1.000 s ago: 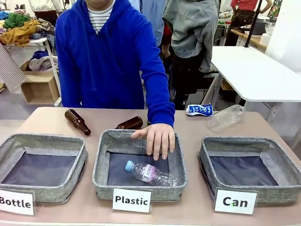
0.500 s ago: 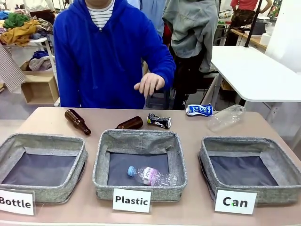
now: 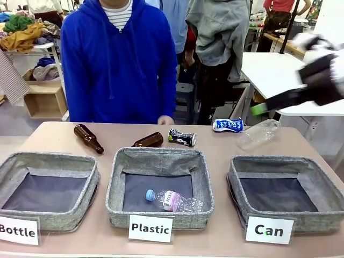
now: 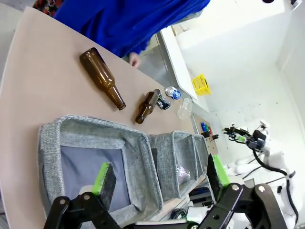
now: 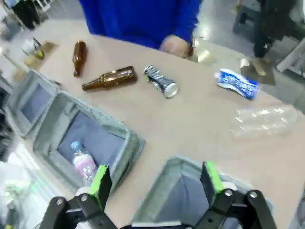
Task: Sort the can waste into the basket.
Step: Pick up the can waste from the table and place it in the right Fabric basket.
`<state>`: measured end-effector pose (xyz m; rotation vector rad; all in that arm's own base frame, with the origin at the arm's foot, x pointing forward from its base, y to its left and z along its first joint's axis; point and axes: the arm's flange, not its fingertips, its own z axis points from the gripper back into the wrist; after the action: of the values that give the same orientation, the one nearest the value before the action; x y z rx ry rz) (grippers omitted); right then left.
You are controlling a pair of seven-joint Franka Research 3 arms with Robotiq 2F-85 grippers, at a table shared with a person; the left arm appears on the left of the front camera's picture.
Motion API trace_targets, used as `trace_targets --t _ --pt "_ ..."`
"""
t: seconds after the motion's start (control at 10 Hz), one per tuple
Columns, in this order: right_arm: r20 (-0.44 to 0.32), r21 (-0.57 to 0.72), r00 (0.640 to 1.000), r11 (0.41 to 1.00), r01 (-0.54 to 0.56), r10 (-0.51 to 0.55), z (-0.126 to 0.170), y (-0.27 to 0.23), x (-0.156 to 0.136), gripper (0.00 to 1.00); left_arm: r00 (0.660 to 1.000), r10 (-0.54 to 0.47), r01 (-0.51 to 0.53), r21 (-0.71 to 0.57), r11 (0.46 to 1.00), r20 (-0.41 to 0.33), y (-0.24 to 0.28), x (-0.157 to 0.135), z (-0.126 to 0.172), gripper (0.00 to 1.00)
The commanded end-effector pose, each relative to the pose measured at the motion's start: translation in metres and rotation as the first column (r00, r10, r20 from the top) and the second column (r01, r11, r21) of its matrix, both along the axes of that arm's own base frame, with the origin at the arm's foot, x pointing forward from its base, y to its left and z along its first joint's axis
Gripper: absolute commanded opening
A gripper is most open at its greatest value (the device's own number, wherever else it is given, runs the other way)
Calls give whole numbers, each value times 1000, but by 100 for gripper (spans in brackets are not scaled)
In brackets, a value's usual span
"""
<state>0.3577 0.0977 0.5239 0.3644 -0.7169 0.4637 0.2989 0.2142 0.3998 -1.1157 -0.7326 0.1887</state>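
Leftmost, my left jaws stand wide open and empty, green pads [image 4: 101, 175] spread above the bin marked "Bottle" [image 3: 48, 160]. One brown bottle [image 3: 88, 138] lies on the surface [image 3: 215, 144] behind that bin. The middle bin marked "Plastic" [image 3: 161, 157] holds a clear bottle [image 3: 173, 200]; a second brown bottle [image 3: 149, 141] lies just behind its far rim. The black can [image 3: 181, 137] lies on its side beside that bottle, near the person's hand [image 3: 165, 120]. The blue and white can [image 3: 228, 125] is farther right, beside a crushed clear bottle [image 3: 259, 133]. The basket [image 3: 279, 163] with the "Can" card [image 3: 269, 230] sits rightmost, both cans outside it. My right arm [image 3: 322, 75] is blurred, high over the far right corner, its right jaws wide open, gripping nothing.
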Motion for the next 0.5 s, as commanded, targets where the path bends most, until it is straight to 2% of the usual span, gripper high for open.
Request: trace_targets --t 0.0,0.1,0.2,0.3,0.4 --pt "14 -125 1000 992 23 -22 -27 61 24 100 999 2 -2 -6 1000 37 0 -1 0 100" --pt "26 -154 1000 988 20 -16 -31 71 23 100 999 2 -2 -6 1000 37 0 -1 0 100" --pt "9 -139 1000 990 17 -16 -32 61 19 100 999 2 -2 -6 1000 37 0 -1 0 100" --pt "-11 -101 999 994 29 -30 -30 30 3 100 999 2 -2 -6 1000 37 0 -1 0 100" --pt "29 -144 999 989 -26 31 -40 88 7 100 999 2 -2 -6 1000 37 0 -1 0 100"
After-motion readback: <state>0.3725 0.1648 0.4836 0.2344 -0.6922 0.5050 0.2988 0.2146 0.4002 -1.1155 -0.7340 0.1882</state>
